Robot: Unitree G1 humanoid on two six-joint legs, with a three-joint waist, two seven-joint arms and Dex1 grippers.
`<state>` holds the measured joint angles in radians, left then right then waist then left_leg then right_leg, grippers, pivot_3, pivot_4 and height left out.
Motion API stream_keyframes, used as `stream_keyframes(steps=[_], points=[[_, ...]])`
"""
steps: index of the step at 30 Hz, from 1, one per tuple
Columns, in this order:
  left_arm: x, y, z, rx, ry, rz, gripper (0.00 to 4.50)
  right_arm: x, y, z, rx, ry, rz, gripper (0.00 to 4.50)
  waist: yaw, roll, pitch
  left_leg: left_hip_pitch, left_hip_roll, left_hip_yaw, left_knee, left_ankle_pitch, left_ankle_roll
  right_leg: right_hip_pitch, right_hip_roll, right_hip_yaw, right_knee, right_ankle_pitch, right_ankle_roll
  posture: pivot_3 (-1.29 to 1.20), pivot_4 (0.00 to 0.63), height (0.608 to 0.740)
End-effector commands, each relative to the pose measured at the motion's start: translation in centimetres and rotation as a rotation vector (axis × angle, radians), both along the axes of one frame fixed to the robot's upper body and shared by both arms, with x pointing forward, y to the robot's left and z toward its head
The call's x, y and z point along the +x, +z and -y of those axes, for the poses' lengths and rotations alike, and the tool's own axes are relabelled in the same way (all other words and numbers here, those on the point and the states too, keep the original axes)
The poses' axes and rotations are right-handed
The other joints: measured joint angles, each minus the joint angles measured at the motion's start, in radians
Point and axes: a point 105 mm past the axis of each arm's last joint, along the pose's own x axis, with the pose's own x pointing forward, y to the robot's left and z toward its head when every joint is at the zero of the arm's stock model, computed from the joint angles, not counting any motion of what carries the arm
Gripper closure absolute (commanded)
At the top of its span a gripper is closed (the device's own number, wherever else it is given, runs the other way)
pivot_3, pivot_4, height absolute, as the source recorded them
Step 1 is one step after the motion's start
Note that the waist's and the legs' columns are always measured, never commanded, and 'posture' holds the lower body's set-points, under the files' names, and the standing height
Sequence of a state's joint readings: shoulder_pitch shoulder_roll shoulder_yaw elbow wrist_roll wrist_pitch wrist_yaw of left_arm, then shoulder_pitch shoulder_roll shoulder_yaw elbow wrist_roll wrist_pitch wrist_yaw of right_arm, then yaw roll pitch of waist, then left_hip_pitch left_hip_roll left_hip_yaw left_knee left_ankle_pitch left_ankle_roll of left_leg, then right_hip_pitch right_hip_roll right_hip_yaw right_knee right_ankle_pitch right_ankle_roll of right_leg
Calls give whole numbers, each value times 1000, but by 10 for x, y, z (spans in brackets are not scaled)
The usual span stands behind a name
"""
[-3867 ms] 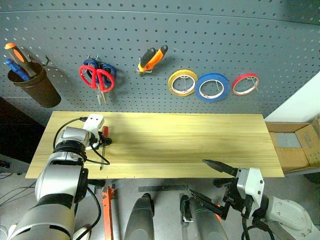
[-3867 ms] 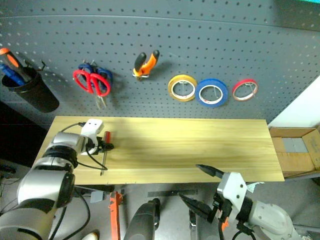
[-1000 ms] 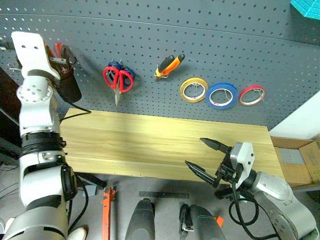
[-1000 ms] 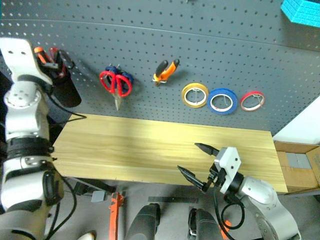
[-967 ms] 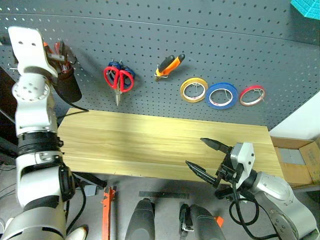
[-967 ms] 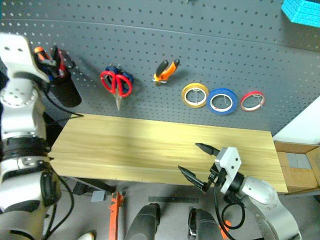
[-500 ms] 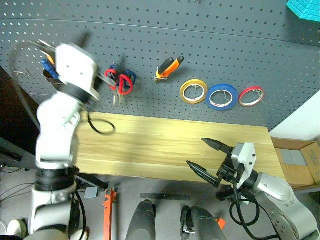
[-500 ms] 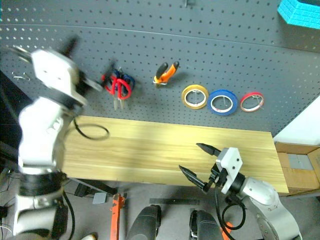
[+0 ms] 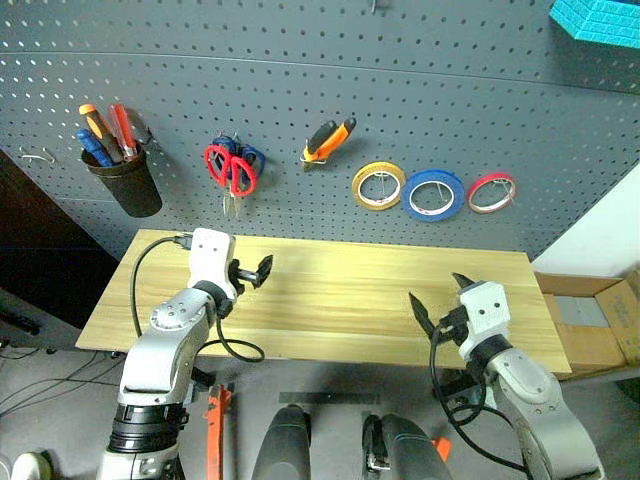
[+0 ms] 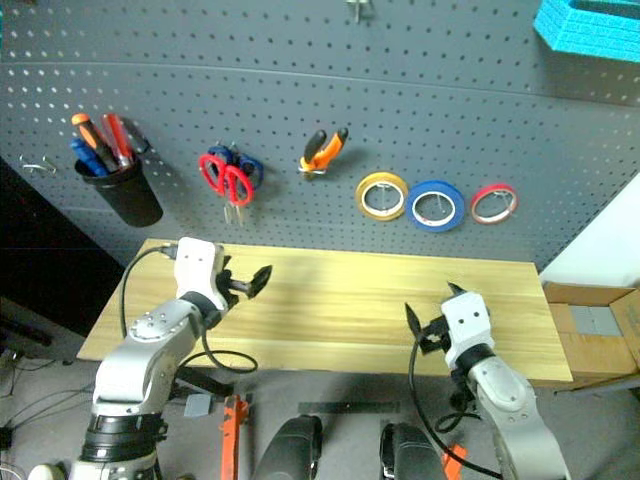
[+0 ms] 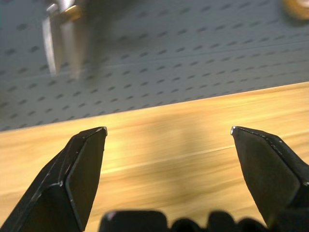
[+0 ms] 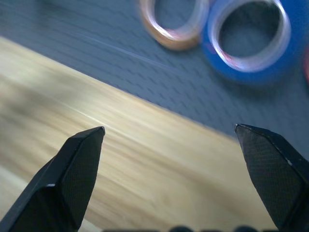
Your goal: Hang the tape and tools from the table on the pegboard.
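Both pincers hover empty over the bare tabletop [image 9: 330,300], left pincer [image 9: 252,273] and right pincer [image 9: 436,305] with fingers spread wide; left to right on the pegboard [image 9: 400,90] hang a black cup [image 9: 128,185] holding the red-handled screwdriver [image 9: 123,129], red scissors [image 9: 228,170], pliers [image 9: 326,139], yellow roll [image 9: 377,186], blue tape [image 9: 432,194], red roll [image 9: 490,192]; hanging looks finished, so nothing calls for a grasp and nothing obstructs.

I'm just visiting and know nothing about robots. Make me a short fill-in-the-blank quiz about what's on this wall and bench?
1. On the pegboard, the blue tape hangs between the yellow roll and the ____ roll.
2. The screwdriver stands in a black ____.
3. The pliers have orange-and-____ handles.
4. Both the left gripper and the right gripper are ____.

Missing words: red; cup; black; open
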<state>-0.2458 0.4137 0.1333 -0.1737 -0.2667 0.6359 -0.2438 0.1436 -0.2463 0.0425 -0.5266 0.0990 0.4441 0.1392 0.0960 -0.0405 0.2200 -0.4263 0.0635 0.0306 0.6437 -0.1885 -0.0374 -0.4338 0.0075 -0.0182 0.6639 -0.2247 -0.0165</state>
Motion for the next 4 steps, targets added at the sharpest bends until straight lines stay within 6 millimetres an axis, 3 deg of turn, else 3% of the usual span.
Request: stream_keyframes(steps=[1,4], points=[[6,3,-16,-18,64,47,62,1,-9,22,21,-155,-42,0,-7,0,-5,0,0,0,0,0,0,0,0,0,0,0,0,108,157,740],[8,-6,-17,-39,76,33,62,0,-14,26,21,-205,-59,0,-17,1,-14,-1,0,1,-1,-1,1,-1,0,1,-1,3,5,95,143,740]])
